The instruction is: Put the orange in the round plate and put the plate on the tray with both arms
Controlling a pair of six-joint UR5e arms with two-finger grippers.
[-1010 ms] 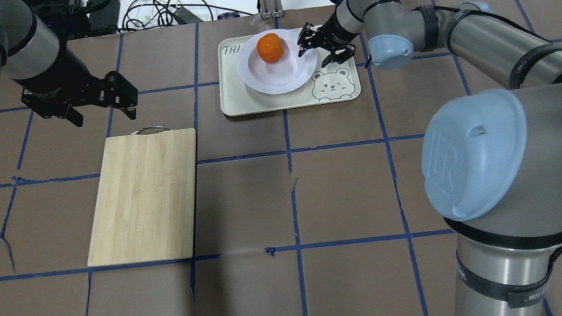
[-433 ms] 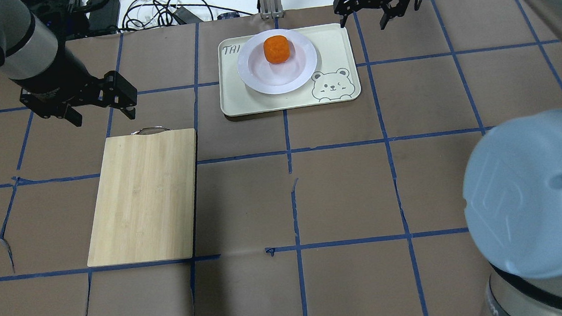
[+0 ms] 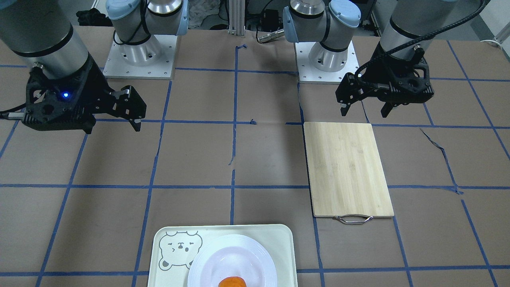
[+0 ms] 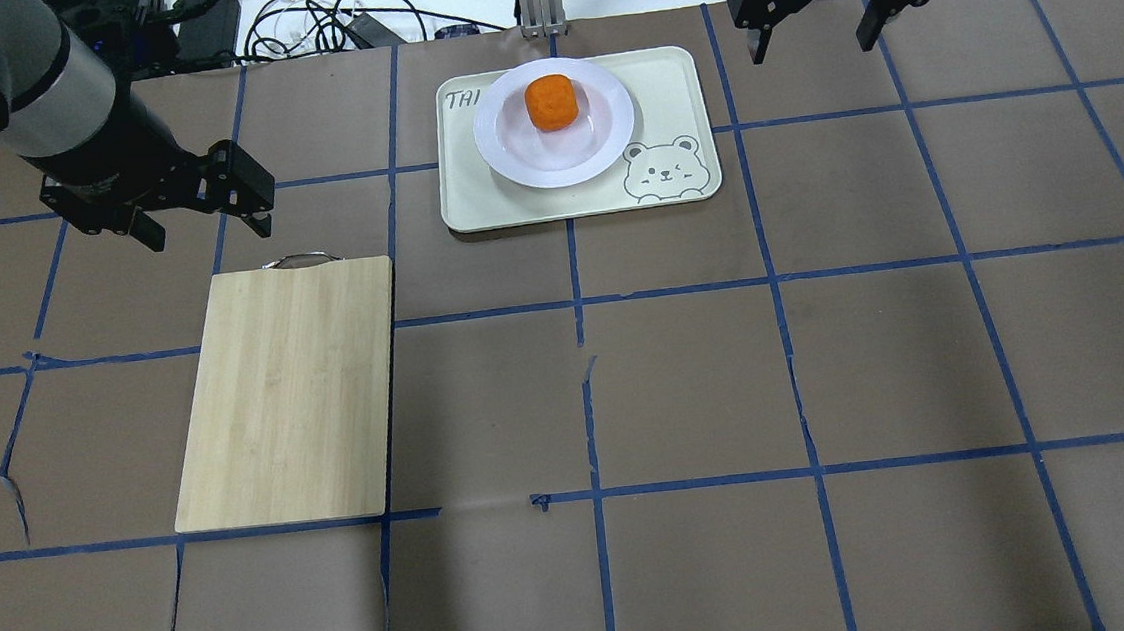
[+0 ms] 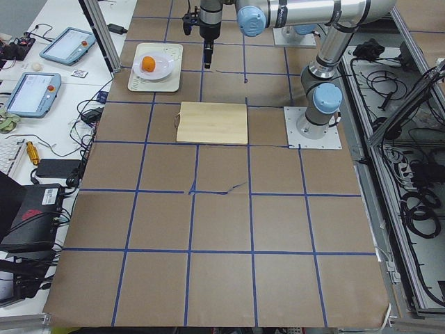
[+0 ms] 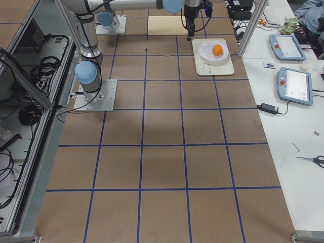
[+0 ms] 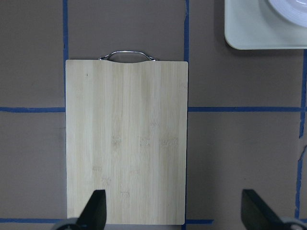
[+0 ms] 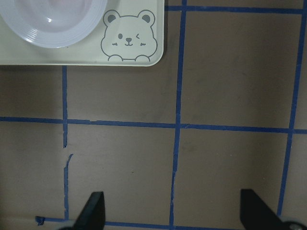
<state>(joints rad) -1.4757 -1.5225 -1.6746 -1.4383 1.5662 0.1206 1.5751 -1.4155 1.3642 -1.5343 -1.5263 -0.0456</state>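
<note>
Apparently the task's things are already in place: the orange (image 4: pixel 551 102) lies in the well of the round plate (image 4: pixel 510 159), a little toward its far side. The plate rests on the tray (image 4: pixel 679 86), near the far edge of the worktop (image 4: pixel 688 386), about in the middle of that edge.

The right tool (image 4: pixel 813 35) hangs high over the worktop, off the tray's near right corner but apart from it, with its jaws spread wide and nothing between them. The left tool (image 4: pixel 207 223) is empty as well, jaws apart, high over the cutting board (image 4: pixel 287 392), toward the left edge.

I judge that only the retreat of the arms remains. The danger is the right tool: if it goes low or sideways toward the tray, a finger may catch the tray's rim and push it. The orange is round and free, so such a knock could roll it out of the shallow well. The plate may also slide on the smooth tray.
</note>
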